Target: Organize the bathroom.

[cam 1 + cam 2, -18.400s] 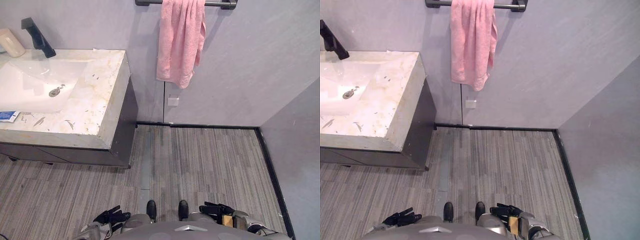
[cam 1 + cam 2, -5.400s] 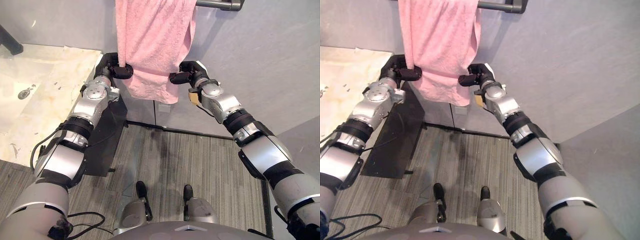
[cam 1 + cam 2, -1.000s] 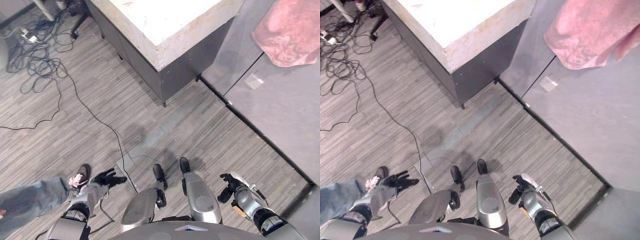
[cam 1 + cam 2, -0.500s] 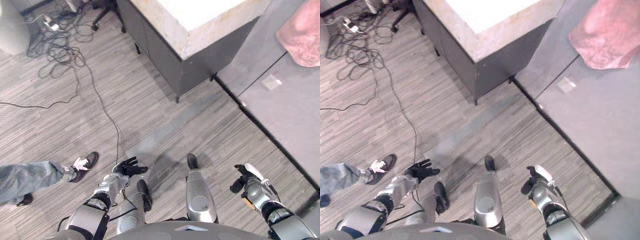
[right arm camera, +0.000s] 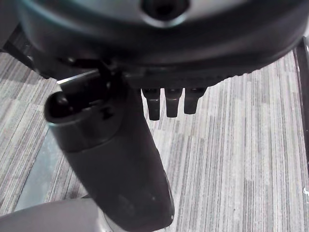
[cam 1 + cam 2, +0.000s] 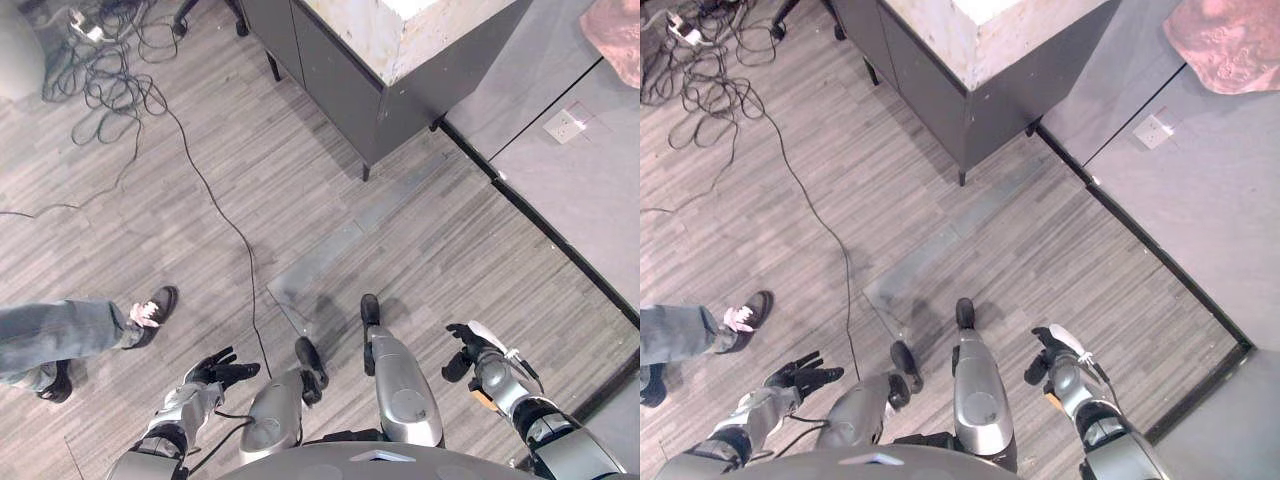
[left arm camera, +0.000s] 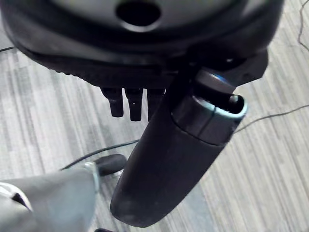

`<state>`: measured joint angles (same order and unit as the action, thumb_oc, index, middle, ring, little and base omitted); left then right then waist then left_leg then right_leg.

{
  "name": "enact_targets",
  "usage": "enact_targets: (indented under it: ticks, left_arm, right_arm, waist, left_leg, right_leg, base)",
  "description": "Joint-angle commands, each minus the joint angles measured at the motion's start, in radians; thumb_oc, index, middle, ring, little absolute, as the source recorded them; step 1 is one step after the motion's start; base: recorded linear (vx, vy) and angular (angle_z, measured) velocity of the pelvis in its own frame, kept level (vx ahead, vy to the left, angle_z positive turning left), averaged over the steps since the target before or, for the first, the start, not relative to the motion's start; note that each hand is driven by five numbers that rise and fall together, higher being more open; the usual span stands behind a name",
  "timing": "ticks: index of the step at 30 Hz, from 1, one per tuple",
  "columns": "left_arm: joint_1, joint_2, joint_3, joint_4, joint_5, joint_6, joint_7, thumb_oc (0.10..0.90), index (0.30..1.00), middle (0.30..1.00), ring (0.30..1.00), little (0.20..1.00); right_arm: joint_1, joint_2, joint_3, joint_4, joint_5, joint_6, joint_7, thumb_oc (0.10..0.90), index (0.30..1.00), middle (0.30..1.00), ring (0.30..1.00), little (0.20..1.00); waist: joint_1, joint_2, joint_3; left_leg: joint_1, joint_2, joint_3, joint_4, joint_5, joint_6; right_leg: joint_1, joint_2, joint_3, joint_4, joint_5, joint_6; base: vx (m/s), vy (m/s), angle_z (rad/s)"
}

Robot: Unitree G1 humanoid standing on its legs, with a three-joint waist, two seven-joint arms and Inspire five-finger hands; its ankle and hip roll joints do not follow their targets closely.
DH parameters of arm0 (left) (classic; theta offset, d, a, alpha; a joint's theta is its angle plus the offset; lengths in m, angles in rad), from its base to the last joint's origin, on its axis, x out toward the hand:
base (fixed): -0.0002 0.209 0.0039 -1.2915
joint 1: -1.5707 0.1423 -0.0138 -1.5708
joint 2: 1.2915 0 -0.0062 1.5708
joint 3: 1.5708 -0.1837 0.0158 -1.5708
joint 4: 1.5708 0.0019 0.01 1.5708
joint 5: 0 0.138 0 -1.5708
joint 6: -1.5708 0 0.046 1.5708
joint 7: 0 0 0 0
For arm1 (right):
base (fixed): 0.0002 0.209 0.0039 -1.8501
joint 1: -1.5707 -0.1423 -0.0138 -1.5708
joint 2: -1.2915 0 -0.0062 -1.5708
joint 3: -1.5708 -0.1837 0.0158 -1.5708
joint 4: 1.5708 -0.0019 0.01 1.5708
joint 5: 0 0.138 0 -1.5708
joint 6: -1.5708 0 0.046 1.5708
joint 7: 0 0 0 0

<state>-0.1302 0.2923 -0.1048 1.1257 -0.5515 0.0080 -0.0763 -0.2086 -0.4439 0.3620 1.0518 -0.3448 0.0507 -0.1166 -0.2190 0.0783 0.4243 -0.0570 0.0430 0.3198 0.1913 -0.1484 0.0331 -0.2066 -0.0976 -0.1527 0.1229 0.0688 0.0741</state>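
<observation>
Both arms have dropped from the pink terry towel (image 6: 1228, 40) and the view has swung toward the pale marble counter (image 6: 420, 25) corner. Left hand (image 6: 217, 371) and right hand (image 6: 467, 348) hang relaxed, fingers loose, empty, above the grey plank floor (image 6: 300, 200). Towel hangs on the wall; I judge that step finished, with any remaining tidying likely at the counter.

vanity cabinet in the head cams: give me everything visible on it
The vanity cabinet stands at the top of the eye views. A pale, speckled stone-like top, thick-edged with one corner jutting toward the robot, sits on a dark grey matte base whose front panels are split by a seam. Thin dark legs lift it off the striped wood-look floor. Its far side runs up to the grey wall.
</observation>
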Motion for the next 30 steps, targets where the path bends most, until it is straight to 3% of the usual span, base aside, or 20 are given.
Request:
enact_targets:
  ticks: [1,2,3,6,7,8,9,10,13,15,16,17,18,19,21,22,23,24,26,30]
  left_arm:
    - [-0.006,0.028,-0.016,-0.046,0.036,-0.056,-0.02,0.8,0.9,0.9,0.9,0.9]
    - [-0.009,0.026,-0.02,-0.046,0.028,-0.064,-0.018,0.8,0.9,0.9,0.9,0.9]
    - [-0.011,0.024,-0.02,-0.049,0.021,-0.067,-0.004,0.8,0.9,0.9,0.9,0.9]
    - [-0.012,0.024,-0.02,-0.051,0.015,-0.07,0.007,0.8,0.9,0.9,0.9,0.9]
    - [-0.01,0.024,-0.021,-0.058,0.011,-0.071,0.026,0.8,0.9,0.9,0.9,0.9]
    - [-0.021,0.031,-0.017,-0.062,-0.015,-0.069,0.045,0.8,0.9,0.9,0.9,0.9]
    - [-0.021,0.031,-0.017,-0.062,-0.015,-0.069,0.045,0.8,0.9,0.9,0.9,0.9]
    - [-0.047,0.046,-0.033,-0.071,-0.066,-0.064,0.074,0.8,0.9,0.9,0.9,0.9]
    - [-0.074,0.04,-0.039,-0.061,-0.073,-0.06,0.123,0.8,0.9,0.9,0.9,0.9]
    - [-0.053,0.032,-0.025,-0.016,-0.017,-0.089,0.137,0.8,0.9,0.9,0.9,0.9]
    - [-0.053,0.032,-0.025,-0.016,-0.017,-0.089,0.137,0.8,0.9,0.9,0.9,0.9]
    - [-0.028,0.04,-0.008,-0.012,-0.02,-0.093,0.144,0.8,0.9,0.9,0.9,0.9]
    - [-0.028,0.04,-0.008,-0.012,-0.02,-0.093,0.144,0.8,0.9,0.9,0.9,0.9]
    - [0.006,0.048,0.03,-0.028,-0.035,-0.086,0.157,0.8,0.9,0.9,0.9,0.9]
    - [0.03,0.065,0.048,-0.044,-0.023,-0.083,0.161,0.8,0.9,0.9,0.9,0.9]
    - [0.051,0.075,0.067,-0.059,-0.013,-0.069,0.17,0.8,0.9,0.9,0.9,0.9]
    - [0.051,0.075,0.067,-0.059,-0.013,-0.069,0.17,0.8,0.9,0.9,0.9,0.9]
    - [0.064,0.081,0.071,-0.075,-0.001,-0.064,0.175,0.8,0.9,0.9,0.9,0.9]
    - [0.065,0.083,0.066,-0.084,-0.014,-0.06,0.186,0.8,0.9,0.9,0.9,0.9]
    - [0.064,0.061,0.08,-0.077,0.003,-0.071,0.151,0.8,0.9,0.9,0.9,0.9]
  right_arm:
    - [0.01,-0.061,-0.025,-0.011,0.048,-0.012,-0.066,0.8,0.9,0.9,0.9,0.9]
    - [0.016,-0.06,-0.027,-0.011,0.059,-0.013,-0.077,0.8,0.9,0.9,0.9,0.9]
    - [0.023,-0.062,-0.038,-0.006,0.074,-0.023,-0.083,0.8,0.9,0.9,0.9,0.9]
    - [0.024,-0.063,-0.043,-0.001,0.096,-0.025,-0.089,0.8,0.9,0.9,0.9,0.9]
    - [0.026,-0.064,-0.047,0.002,0.136,-0.026,-0.096,0.8,0.9,0.9,0.9,0.9]
    - [0.029,-0.06,-0.056,0.001,0.165,-0.028,-0.111,0.8,0.9,0.9,0.9,0.9]
    - [0.029,-0.06,-0.056,0.001,0.165,-0.028,-0.111,0.8,0.9,0.9,0.9,0.9]
    - [0.023,-0.053,-0.058,-0.005,0.208,-0.023,-0.138,0.8,0.9,0.9,0.9,0.9]
    - [0.013,-0.041,-0.053,-0.012,0.275,-0.014,-0.169,0.8,0.9,0.9,0.9,0.9]
    - [0.032,-0.034,-0.092,-0.038,0.289,-0.016,-0.148,0.8,0.9,0.9,0.9,0.9]
    - [0.032,-0.034,-0.092,-0.038,0.289,-0.016,-0.148,0.8,0.9,0.9,0.9,0.9]
    - [0.048,-0.028,-0.105,-0.062,0.232,-0.016,-0.128,0.8,0.9,0.9,0.9,0.9]
    - [0.048,-0.028,-0.105,-0.062,0.232,-0.016,-0.128,0.8,0.9,0.9,0.9,0.9]
    - [0.053,-0.029,-0.096,-0.102,0.188,0.001,-0.088,0.8,0.9,0.9,0.9,0.9]
    - [0.061,-0.032,-0.089,-0.121,0.208,0.025,-0.069,0.8,0.9,0.9,0.9,0.9]
    - [0.07,-0.03,-0.083,-0.121,0.216,0.026,-0.059,0.8,0.9,0.9,0.9,0.9]
    - [0.07,-0.03,-0.083,-0.121,0.216,0.026,-0.059,0.8,0.9,0.9,0.9,0.9]
    - [0.073,-0.021,-0.077,-0.109,0.236,0.029,-0.068,0.8,0.9,0.9,0.9,0.9]
    - [0.072,-0.011,-0.076,-0.077,0.229,0.015,-0.072,0.8,0.9,0.9,0.9,0.9]
    - [0.068,-0.012,-0.076,-0.022,0.224,0.01,-0.091,0.8,0.9,0.9,0.9,0.9]
  waist:
    - [-0.02,0.016,-0.07]
    - [-0.019,0.009,-0.067]
    - [-0.011,-0.016,-0.055]
    - [-0.005,-0.025,-0.048]
    - [0.006,-0.037,-0.043]
    - [0.009,-0.048,-0.048]
    - [0.009,-0.048,-0.048]
    - [0.015,-0.035,-0.044]
    - [0.027,-0.041,-0.039]
    - [0.034,-0.042,-0.052]
    - [0.034,-0.042,-0.052]
    - [0.049,-0.043,-0.059]
    - [0.049,-0.043,-0.059]
    - [0.074,-0.042,-0.067]
    - [0.082,-0.042,-0.073]
    - [0.097,-0.044,-0.088]
    - [0.097,-0.044,-0.088]
    - [0.103,-0.046,-0.098]
    - [0.106,-0.05,-0.107]
    - [0.112,-0.038,-0.119]
  left_leg:
    - [-0.048,0.03,-0.055,0.331,0.105,-0.092]
    - [-0.093,0.051,-0.078,0.446,0.167,-0.116]
    - [-0.191,0.064,-0.114,0.613,0.157,-0.093]
    - [-0.237,0.07,-0.129,0.653,0.131,-0.076]
    - [-0.268,0.073,-0.146,0.623,0.1,-0.053]
    - [-0.212,0.071,-0.16,0.396,0.094,-0.018]
    - [-0.212,0.071,-0.16,0.396,0.094,-0.018]
    - [-0.166,0.074,-0.252,0.13,0.138,-0.046]
    - [-0.176,0.062,-0.316,0.155,0.126,-0.063]
    - [-0.133,0.043,-0.215,0.158,0.013,-0.038]
    - [-0.133,0.043,-0.215,0.158,0.013,-0.038]
    - [-0.113,0.044,-0.149,0.159,-0.013,-0.032]
    - [-0.113,0.044,-0.149,0.159,-0.013,-0.032]
    - [-0.081,0.06,-0.053,0.146,-0.034,-0.026]
    - [-0.035,0.06,0.003,0.114,-0.051,-0.031]
    - [-0.008,0.058,0.048,0.072,-0.035,-0.035]
    - [-0.008,0.058,0.048,0.072,-0.035,-0.035]
    - [0.01,0.041,0.071,0.041,-0.025,-0.041]
    - [0.016,0.022,0.08,0.038,-0.034,-0.045]
    - [-0.02,0.007,0.016,0.18,0.027,-0.09]
  right_leg:
    - [-0.063,0.053,0.093,0.138,-0.125,-0.004]
    - [-0.052,0.067,0.094,0.145,-0.132,-0.026]
    - [-0.015,0.068,0.104,0.158,-0.144,-0.049]
    - [0.003,0.07,0.109,0.169,-0.152,-0.056]
    - [0.023,0.067,0.12,0.19,-0.168,-0.057]
    - [0.017,0.059,0.165,0.208,-0.162,-0.04]
    - [0.017,0.059,0.165,0.208,-0.162,-0.04]
    - [0.003,0.06,0.217,0.218,-0.169,0.001]
    - [-0.005,0.026,0.263,0.216,-0.172,0.026]
    - [-0.028,-0.075,0.255,0.177,-0.113,0.075]
    - [-0.028,-0.075,0.255,0.177,-0.113,0.075]
    - [-0.038,-0.112,0.174,0.176,-0.098,0.078]
    - [-0.038,-0.112,0.174,0.176,-0.098,0.078]
    - [-0.062,-0.135,0.072,0.21,-0.101,0.084]
    - [-0.044,-0.108,0.004,0.215,-0.149,0.091]
    - [-0.016,-0.074,-0.094,0.191,-0.172,0.071]
    - [-0.016,-0.074,-0.094,0.191,-0.172,0.071]
    - [-0.005,-0.022,-0.167,0.162,-0.186,0.049]
    - [-0.004,-0.017,-0.219,0.11,-0.159,0.037]
    - [0.026,0.024,-0.153,0.073,-0.156,-0.001]
  base:
    - [0.15,-0.112,-0.06]
    - [0.16,-0.078,0.15]
    - [0.19,-0.02,0.19]
    - [0.11,0.047,-0.2]
    - [0.25,0.39,-1.33]
    - [0.25,0.39,-1.33]
    - [0.29,0.7,-0.93]
    - [0.14,0.399,-0.41]
    - [0.25,0.586,-1.39]
    - [0.3,0.635,-1.39]
    - [0.26,0.543,-1.53]
    - [0.1,0.233,-1.05]
    - [0.16,0.422,-1.88]
    - [0.19,0.271,-1.75]
    - [0.2,0.192,-2.21]
    - [0.08,0.03,-1.74]
    - [0.14,0.033,-2.23]
    - [0.06,0.004,-0.5]
    - [0.11,0.016,-0.68]
    - [0.09,0.008,-0.13]
